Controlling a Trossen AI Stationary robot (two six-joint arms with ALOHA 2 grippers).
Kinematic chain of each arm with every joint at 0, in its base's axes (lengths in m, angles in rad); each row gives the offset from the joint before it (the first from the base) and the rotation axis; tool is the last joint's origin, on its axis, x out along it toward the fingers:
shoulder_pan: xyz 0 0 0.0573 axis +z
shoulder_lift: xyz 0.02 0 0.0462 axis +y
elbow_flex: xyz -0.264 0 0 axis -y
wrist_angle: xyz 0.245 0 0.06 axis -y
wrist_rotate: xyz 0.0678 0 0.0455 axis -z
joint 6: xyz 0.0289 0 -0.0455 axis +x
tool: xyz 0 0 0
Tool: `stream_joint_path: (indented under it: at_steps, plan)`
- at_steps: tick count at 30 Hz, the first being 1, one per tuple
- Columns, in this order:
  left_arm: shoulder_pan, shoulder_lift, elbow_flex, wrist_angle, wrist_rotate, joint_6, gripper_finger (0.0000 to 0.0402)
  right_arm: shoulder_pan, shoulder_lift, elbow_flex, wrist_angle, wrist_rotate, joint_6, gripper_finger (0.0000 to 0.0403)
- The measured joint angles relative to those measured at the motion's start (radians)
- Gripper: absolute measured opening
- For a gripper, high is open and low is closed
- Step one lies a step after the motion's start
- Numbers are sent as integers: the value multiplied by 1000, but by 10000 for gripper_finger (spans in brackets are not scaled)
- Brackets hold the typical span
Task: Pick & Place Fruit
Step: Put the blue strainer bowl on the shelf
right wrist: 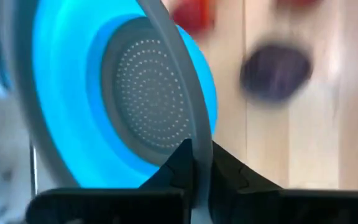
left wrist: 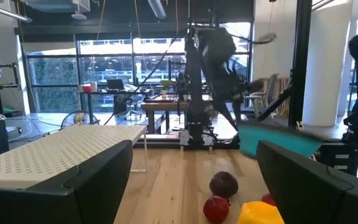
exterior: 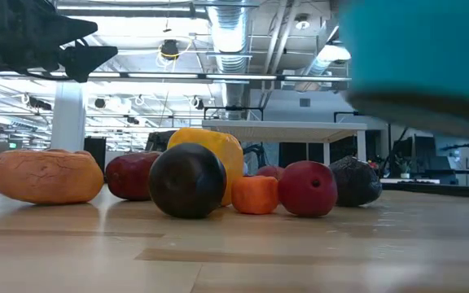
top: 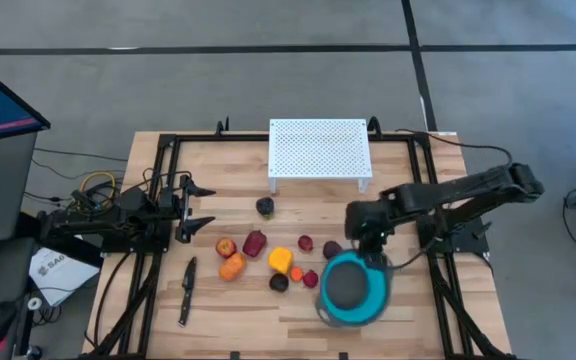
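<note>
gripping the rim of the blue bowl (top: 353, 290), the right gripper (top: 371, 252) has its fingers pinched together on the grey edge, as the right wrist view shows with the two dark fingers meeting on the rim (right wrist: 194, 155). seen from above, the bowl sits at about 5 o'clock from the table's (top: 408, 200) centre, its grey perforated inside facing up, and it looks blurred at the edges. in the low view the bowl fills the upper corner as a teal mass, clear of the wood below it.

the fruit lies in a loose scatter across the middle of the table, from 9 o'clock of the bowl outward. nearest the bowl are a dark purple piece (top: 332, 249), a small red one (top: 310, 278) and a near-black one (top: 279, 283). farther toward 9 o'clock come a yellow fruit (top: 281, 260), a dark red one (top: 255, 243), an orange one (top: 232, 267) and a red-and-yellow one (top: 226, 247). a dark fruit (top: 265, 207) lies alone at about 12 o'clock of the cluster, just in front of the white perforated stand (top: 319, 150). none of the fruit is in the bowl.

the left gripper (top: 196, 205) waits at the table's 9 o'clock side with its fingers spread wide, holding nothing. a black knife (top: 186, 291) lies flat at 6 o'clock of that gripper, apart from the fruit.
</note>
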Motion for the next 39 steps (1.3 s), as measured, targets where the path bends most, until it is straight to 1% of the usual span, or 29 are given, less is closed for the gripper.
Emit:
stream_joint_path:
  at_steps: [2, 4, 7, 9, 10, 12, 14, 16, 18, 20, 23, 25, 28, 30, 32, 39]
  plan:
    - [0, 0, 0, 0, 0, 0, 337, -39, -47, -38, 149, 17, 25, 28]
    - [0, 0, 0, 0, 0, 0, 337, -85, -76, -71, 303, 73, 82, 31]
    - [0, 0, 0, 14, 0, 0, 337, -170, -73, -82, 537, 142, 158, 17]
    - [0, 0, 0, 31, 0, 0, 337, -225, -51, -60, 660, 192, 198, 11]
    - [0, 0, 0, 42, 0, 0, 337, -254, -39, -44, 692, 222, 230, 11]
    - [0, 1, 0, 60, 0, 0, 337, -319, -14, 1, 695, 283, 280, 18]
    - [0, 4, 0, 65, 0, 0, 337, -398, 10, 51, 658, 320, 316, 28]
    - [-1, 11, 0, 69, 0, 0, 337, -478, 48, 104, 613, 334, 349, 32]
    - [-1, 24, 0, 73, 0, 0, 337, -554, 91, 152, 541, 331, 364, 28]
    - [-1, 37, 0, 72, 0, 0, 337, -615, 141, 204, 509, 298, 377, 19]
    - [-1, 64, 0, 77, 0, 0, 337, -678, 206, 266, 465, 207, 407, 12]
    - [-1, 80, 0, 80, 0, 0, 337, -709, 246, 288, 454, 134, 437, 18]
    - [-1, 107, 0, 85, 0, 0, 337, -745, 293, 327, 443, 56, 472, 43]
    - [-1, 124, 0, 96, 0, -7, 337, -770, 312, 344, 391, 43, 480, 55]
    - [-1, 136, 0, 98, 0, -29, 337, -787, 335, 351, 362, 42, 481, 59]
    - [-1, 164, 0, 138, 0, -36, 337, -824, 345, 352, 365, 41, 475, 55]
